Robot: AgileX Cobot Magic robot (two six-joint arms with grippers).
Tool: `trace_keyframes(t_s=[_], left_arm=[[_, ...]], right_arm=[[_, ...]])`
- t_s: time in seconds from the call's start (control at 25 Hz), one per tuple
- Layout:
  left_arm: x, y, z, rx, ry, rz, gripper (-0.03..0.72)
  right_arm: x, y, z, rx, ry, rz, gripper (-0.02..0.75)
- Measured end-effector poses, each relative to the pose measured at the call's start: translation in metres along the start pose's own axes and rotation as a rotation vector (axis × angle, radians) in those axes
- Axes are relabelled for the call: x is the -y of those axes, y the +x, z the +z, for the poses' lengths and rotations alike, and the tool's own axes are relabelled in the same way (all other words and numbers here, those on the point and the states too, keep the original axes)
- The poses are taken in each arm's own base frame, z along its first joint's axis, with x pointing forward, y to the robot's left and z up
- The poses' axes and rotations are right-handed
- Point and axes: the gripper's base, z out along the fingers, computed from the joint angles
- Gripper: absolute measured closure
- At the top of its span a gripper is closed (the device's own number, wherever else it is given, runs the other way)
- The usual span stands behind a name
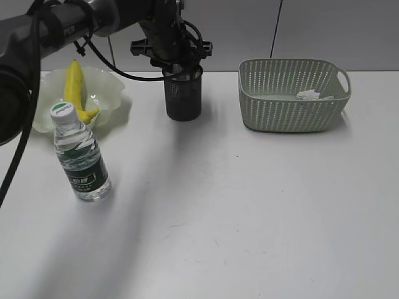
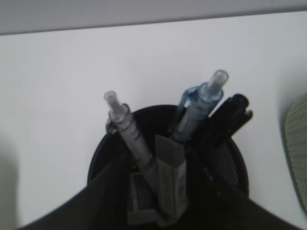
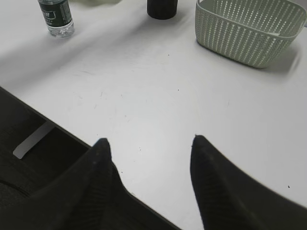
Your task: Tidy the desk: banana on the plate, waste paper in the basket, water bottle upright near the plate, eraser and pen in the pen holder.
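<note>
The banana (image 1: 75,87) lies in the pale green plate (image 1: 107,88) at the back left. Upright in front of the plate stands the water bottle (image 1: 80,156). The waste paper (image 1: 308,95) rests inside the basket (image 1: 293,109). My left gripper (image 1: 181,62) hangs over the black pen holder (image 1: 182,96). In the left wrist view its jaws (image 2: 160,191) stand open inside the pen holder (image 2: 231,165), one on each side of the sleeved eraser (image 2: 168,182), which leans among the pens (image 2: 128,132). My right gripper (image 3: 149,140) is open above the bare desk (image 3: 158,91), holding nothing.
The left arm crosses above the plate and the bottle. From the right wrist view the basket (image 3: 249,33) is at the far right, the pen holder (image 3: 162,8) and the bottle (image 3: 56,17) are far off, and the desk's front edge runs close under the left finger.
</note>
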Motion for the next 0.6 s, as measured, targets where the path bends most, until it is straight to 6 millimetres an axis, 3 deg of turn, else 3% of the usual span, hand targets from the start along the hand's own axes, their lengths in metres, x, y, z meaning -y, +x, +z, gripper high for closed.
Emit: trace_keyframes(t_s=[0.12, 0.24, 0.6], left_arm=[[-0.001, -0.003, -0.012, -0.012, -0.010, -0.003, 0.366], [-0.003, -0.013, -0.041, -0.004, -0.013, -0.013, 0.363], [-0.019, -0.043, -0.176, 0.072, -0.048, 0.110, 0.391]], right_arm=[[0.000, 0.000, 0.000, 0.000, 0.000, 0.000, 0.314], [0.000, 0.000, 0.000, 0.000, 0.000, 0.000, 0.314], [0.000, 0.000, 0.000, 0.000, 0.000, 0.000, 0.314]])
